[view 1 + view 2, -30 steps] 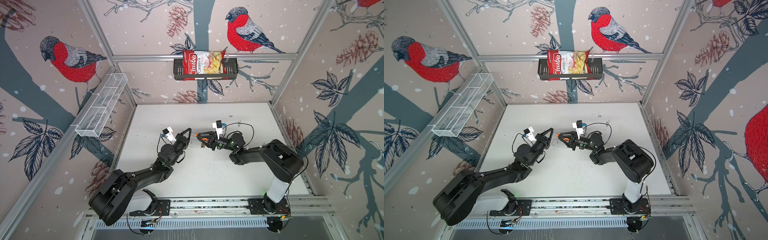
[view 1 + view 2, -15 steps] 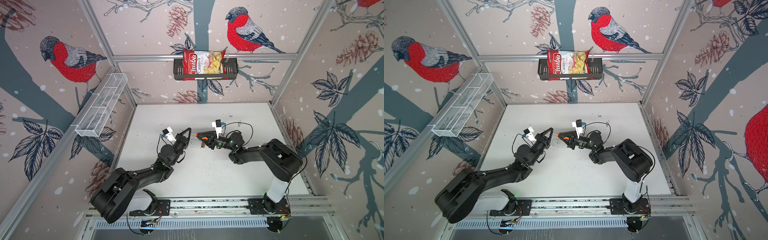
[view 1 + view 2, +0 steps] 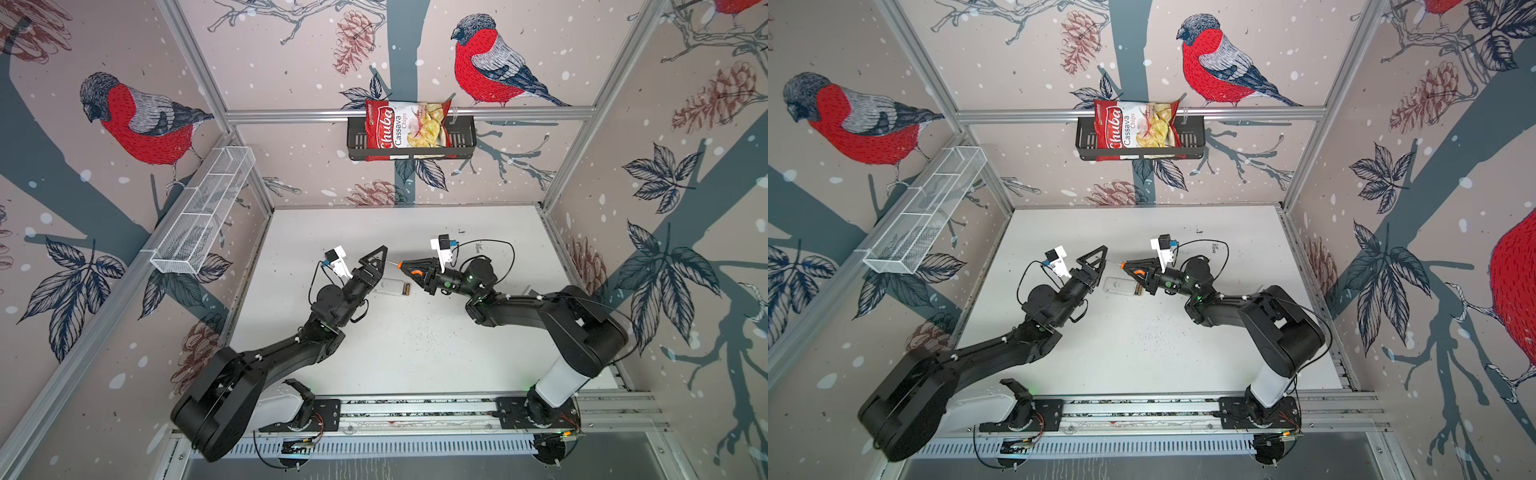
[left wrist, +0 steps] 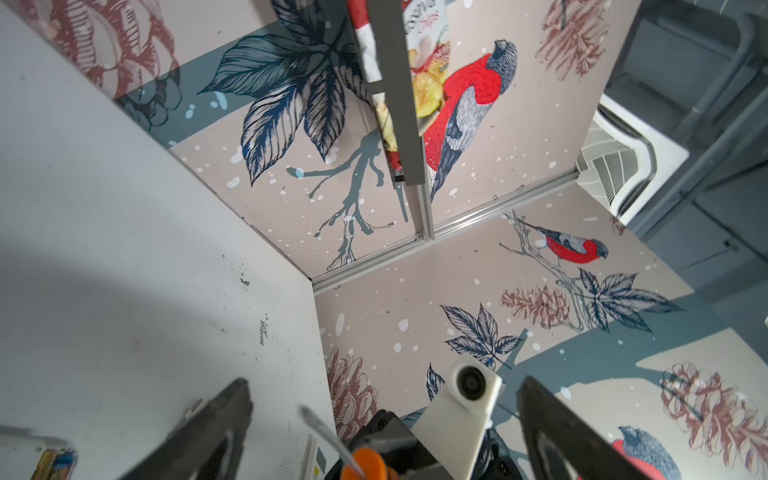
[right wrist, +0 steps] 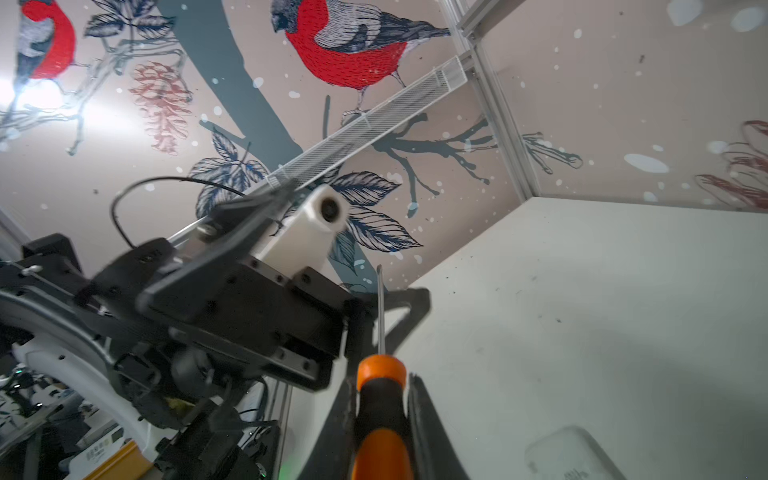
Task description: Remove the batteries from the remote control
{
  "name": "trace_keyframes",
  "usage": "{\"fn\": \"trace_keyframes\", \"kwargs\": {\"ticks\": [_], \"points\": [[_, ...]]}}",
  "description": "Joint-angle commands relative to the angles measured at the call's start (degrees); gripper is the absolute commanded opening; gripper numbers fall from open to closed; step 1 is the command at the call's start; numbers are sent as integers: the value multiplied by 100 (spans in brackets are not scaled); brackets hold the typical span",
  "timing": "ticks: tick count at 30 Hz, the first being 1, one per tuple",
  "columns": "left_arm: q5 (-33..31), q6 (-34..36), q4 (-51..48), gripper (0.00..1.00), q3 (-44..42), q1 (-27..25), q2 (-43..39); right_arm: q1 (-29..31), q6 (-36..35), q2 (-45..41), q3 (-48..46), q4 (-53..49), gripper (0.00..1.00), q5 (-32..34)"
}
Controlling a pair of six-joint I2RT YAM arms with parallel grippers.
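Both arms reach inward, left pincer (image 4: 384, 382) spread apart, right pincer (image 5: 383, 399) clamped on a screwdriver (image 5: 380, 370). The batteries (image 3: 406, 289) sit in the remote (image 3: 388, 286) (flat on the white desk (image 3: 415, 353), between the arms); bird-print walls (image 3: 291, 62) surround.

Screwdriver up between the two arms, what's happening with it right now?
The right gripper is shut on the screwdriver by its orange-and-black handle, holding it in the air above the table. The left gripper is open, its fingers either side of the metal shaft without gripping it. The remote lies on the table below them, and the batteries are visible at one end of it, not yet taken out.
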Motion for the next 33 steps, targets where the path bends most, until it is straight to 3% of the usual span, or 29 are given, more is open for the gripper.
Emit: {"fn": "trace_keyframes", "kwargs": {"ticks": [1, 3, 6, 12, 22, 33], "points": [[-226, 1368, -1596, 98, 283, 10, -497, -187, -612, -401, 22, -1690, 0, -35], [-449, 1808, -2121, 98, 318, 60, -695, -327, -899, -713, -28, -2505, 0, -100], [-246, 2066, -2554, 98, 235, 330, -768, -446, -1236, -1183, -160, -3452, 0, -26], [159, 2122, -2407, 97, -319, 811, -575, -606, -1641, -1680, -239, -4903, 0, 387], [385, 2917, -2914, 92, 147, 923, 472, -923, -1818, -1172, -17, -5443, 0, 216], [422, 3321, -3079, 84, 479, 926, 1330, -976, -1853, -455, 450, -5648, 0, 231]]}}
